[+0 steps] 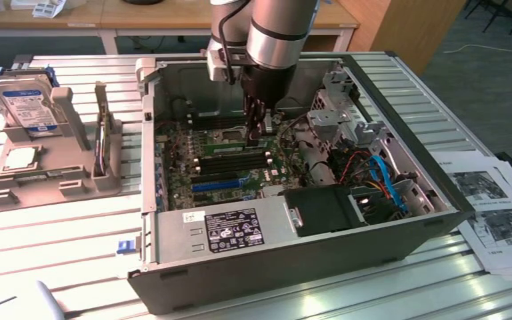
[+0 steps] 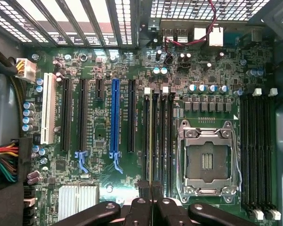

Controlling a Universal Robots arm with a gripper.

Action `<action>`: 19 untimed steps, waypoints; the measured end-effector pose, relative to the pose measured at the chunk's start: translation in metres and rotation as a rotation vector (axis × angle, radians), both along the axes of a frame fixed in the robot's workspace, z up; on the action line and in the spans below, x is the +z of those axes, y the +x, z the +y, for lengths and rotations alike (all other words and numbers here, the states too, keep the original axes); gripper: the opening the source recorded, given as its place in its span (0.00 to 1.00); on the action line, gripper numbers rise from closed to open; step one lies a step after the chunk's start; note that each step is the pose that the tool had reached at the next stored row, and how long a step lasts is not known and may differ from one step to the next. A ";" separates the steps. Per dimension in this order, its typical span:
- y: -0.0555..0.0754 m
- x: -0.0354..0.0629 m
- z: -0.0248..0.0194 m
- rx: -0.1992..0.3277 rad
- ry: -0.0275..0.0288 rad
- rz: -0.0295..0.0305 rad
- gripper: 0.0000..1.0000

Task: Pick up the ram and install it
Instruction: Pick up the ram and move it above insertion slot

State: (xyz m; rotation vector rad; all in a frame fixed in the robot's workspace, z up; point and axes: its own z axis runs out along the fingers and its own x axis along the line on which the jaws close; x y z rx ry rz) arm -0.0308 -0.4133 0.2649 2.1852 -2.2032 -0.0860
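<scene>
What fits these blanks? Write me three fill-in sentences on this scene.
1. The gripper hangs inside the open computer ____.
2. The processor socket on the motherboard is ____.
3. On the table, the gray stand holds a hard ____.
Missing words: case, empty, drive.

Showing 1 robot arm (image 1: 279, 33), 1 gripper (image 2: 153, 190), 1 PC case (image 1: 327, 260), 1 blue slot (image 2: 115, 117), 1 white slot (image 2: 48, 108), 1 CPU socket (image 2: 207, 160).
</scene>
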 end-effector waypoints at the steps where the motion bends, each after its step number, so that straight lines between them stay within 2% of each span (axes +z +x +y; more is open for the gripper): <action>1: 0.000 0.0000 0.0000 0.000 -0.0001 0.0000 0.12; 9: 0.000 0.0022 0.0000 0.000 0.0002 -0.0001 0.12; 19: 0.000 0.0277 0.0000 0.000 -0.0018 0.0003 0.12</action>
